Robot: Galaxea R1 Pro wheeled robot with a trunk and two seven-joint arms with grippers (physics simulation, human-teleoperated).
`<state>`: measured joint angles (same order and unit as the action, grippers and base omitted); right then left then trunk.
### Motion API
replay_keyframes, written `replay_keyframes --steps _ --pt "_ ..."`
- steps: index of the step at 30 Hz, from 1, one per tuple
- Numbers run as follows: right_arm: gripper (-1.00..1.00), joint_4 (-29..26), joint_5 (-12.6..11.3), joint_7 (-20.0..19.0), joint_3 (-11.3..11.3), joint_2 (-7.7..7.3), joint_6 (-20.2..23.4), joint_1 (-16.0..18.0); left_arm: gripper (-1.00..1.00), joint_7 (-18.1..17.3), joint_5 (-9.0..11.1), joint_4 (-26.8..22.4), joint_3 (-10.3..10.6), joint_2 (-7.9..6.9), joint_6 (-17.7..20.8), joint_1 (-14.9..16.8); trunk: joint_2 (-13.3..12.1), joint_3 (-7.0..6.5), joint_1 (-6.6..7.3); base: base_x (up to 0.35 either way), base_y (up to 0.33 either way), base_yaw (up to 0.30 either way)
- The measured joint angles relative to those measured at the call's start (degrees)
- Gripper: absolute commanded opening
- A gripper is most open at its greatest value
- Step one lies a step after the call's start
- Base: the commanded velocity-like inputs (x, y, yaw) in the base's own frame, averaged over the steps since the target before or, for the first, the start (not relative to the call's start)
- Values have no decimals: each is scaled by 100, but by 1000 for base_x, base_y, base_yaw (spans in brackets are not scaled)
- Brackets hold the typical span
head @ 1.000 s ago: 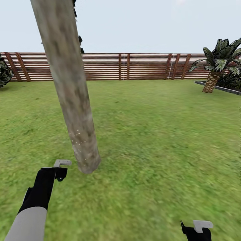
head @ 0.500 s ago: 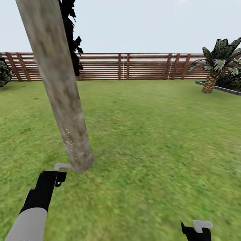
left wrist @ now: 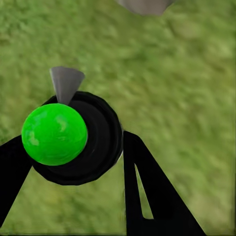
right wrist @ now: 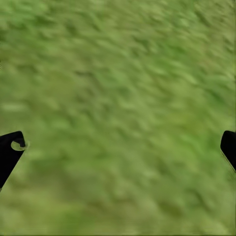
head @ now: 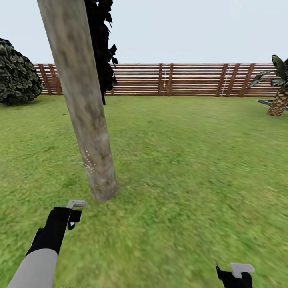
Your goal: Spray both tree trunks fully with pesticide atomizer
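A thick pale grey-brown tree trunk (head: 86,116) leans up out of the lawn left of centre, with a few whitish pesticide specks (head: 90,165) low on its bark. My left gripper (head: 72,216) hovers over the grass just short of the trunk's base, which also shows in the left wrist view (left wrist: 145,5). That gripper (left wrist: 73,140) is shut on the pesticide atomizer (left wrist: 96,142), a dark round body seen end-on with a green ball and a grey tip. My right gripper (head: 234,276) hangs low at the right; in its wrist view the gripper (right wrist: 118,147) is open over bare grass.
A black conifer (head: 102,44) stands just behind the trunk. A dark rounded shrub (head: 16,74) sits at the far left and a palm-like plant (head: 278,92) at the far right. A brown slat fence (head: 180,80) closes the back. Open lawn (head: 192,160) lies to the right.
The whole head view has swung left, bringing the shrub in and pushing the palm toward the right edge. My left gripper sits slightly lower in the picture, still holding the atomizer.
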<state>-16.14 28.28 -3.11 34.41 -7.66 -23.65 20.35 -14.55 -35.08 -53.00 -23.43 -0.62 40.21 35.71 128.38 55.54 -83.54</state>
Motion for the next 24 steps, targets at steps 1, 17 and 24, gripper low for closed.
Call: replay_keyframes --steps 1,17,24 --pt "100 0 0 -1 0 0 0 0 -100 0 -7 30 -2 -6 0 0 0 0 0 149 -265 234" --pt "100 -1 0 -2 0 0 1 -1 -100 344 45 146 -112 -47 -10 1 0 0 0 126 -262 46" --pt "100 0 0 -3 0 0 2 0 -100 359 35 389 -129 -28 -138 0 0 0 0 97 -262 256"
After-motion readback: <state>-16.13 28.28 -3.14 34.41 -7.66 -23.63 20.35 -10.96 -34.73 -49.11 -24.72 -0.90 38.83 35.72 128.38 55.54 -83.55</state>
